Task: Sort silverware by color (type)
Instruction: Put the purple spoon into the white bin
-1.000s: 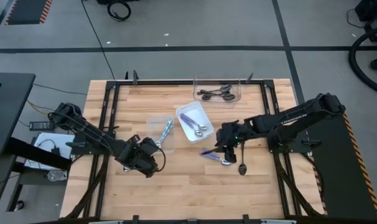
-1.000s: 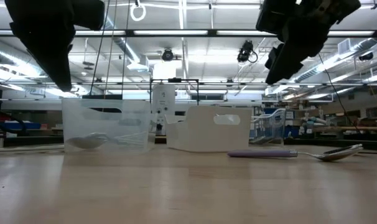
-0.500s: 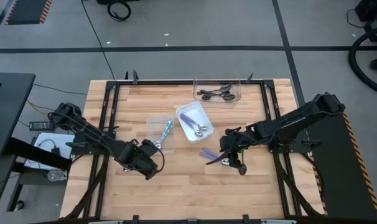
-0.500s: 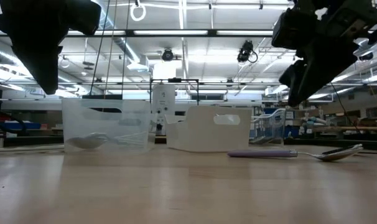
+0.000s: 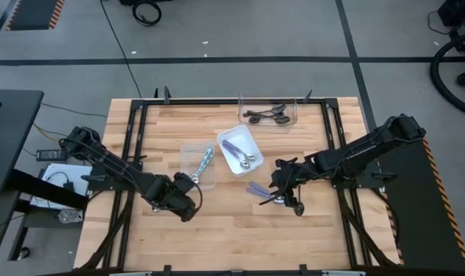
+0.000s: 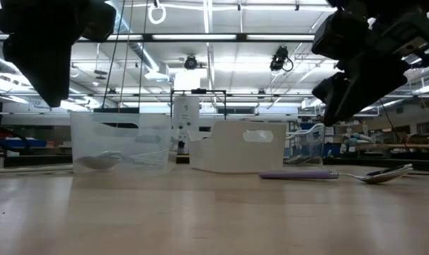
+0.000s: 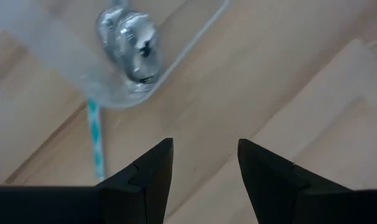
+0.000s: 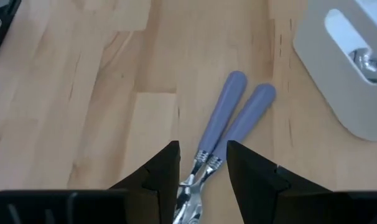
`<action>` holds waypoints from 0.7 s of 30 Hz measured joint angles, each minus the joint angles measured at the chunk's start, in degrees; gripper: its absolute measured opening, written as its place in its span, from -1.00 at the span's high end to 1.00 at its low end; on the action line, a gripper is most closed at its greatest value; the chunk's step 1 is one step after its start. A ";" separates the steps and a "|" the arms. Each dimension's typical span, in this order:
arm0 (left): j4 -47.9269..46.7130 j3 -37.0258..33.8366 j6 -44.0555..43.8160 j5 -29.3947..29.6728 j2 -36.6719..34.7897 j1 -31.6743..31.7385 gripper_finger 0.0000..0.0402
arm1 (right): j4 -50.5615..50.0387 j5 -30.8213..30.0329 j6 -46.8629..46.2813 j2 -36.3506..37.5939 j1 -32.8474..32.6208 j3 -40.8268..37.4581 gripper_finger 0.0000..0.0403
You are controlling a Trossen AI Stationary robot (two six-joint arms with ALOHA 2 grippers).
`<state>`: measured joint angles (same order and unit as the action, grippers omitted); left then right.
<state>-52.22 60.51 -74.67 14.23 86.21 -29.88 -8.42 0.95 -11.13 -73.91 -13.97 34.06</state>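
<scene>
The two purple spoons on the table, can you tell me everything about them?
The two purple spoons have smooth lavender handles with rounded ends and shiny metal necks. They lie flat on the bare wooden table, side by side, touching near the necks while the handle ends spread slightly apart. They sit just outside the white bin. The right gripper is open right over their necks, one finger on each side; their bowls are partly in view between the fingers.

Two purple spoons (image 8: 229, 121) are laid flat on the bare wood, side by side, touching near the metal necks. Other purple ones (image 5: 240, 156) are kept in the white bin. Blue-handled spoons (image 5: 204, 163) are seen in a clear bin, black spoons (image 5: 267, 115) in another.
</scene>
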 joint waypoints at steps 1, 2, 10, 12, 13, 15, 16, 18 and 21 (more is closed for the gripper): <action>1.03 0.00 0.16 0.48 0.00 0.02 0.07 | 0.08 0.02 0.66 0.00 0.13 0.00 0.29; 2.10 0.00 0.51 1.25 0.00 -0.01 0.07 | 0.17 0.04 1.24 0.00 0.19 0.00 0.29; 14.06 0.00 12.91 9.75 0.00 0.03 0.07 | 1.07 2.67 3.60 0.04 1.27 1.84 0.29; 17.06 0.00 16.70 12.02 0.00 0.03 0.07 | 0.91 4.87 2.82 0.06 1.67 2.91 0.29; 18.45 0.00 18.61 12.82 0.00 0.03 0.07 | 0.77 5.83 1.88 0.07 1.86 3.39 0.29; 21.04 0.00 22.05 14.53 0.00 0.03 0.07 | 0.67 6.73 -0.04 0.07 2.17 4.19 0.29; 22.34 0.00 23.78 15.53 0.02 0.03 0.07 | 0.69 6.74 -1.03 0.07 2.22 4.39 0.29; 24.39 0.00 27.07 17.59 0.02 0.03 0.07 | 0.61 6.55 -2.62 0.04 2.20 4.44 0.29; 26.88 0.00 31.79 21.49 0.02 0.03 0.07 | 0.52 6.47 -5.01 0.04 2.17 4.44 0.29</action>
<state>-25.34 60.51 -42.89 35.72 86.24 -29.85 -7.90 7.42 -16.14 -73.87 -11.80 38.50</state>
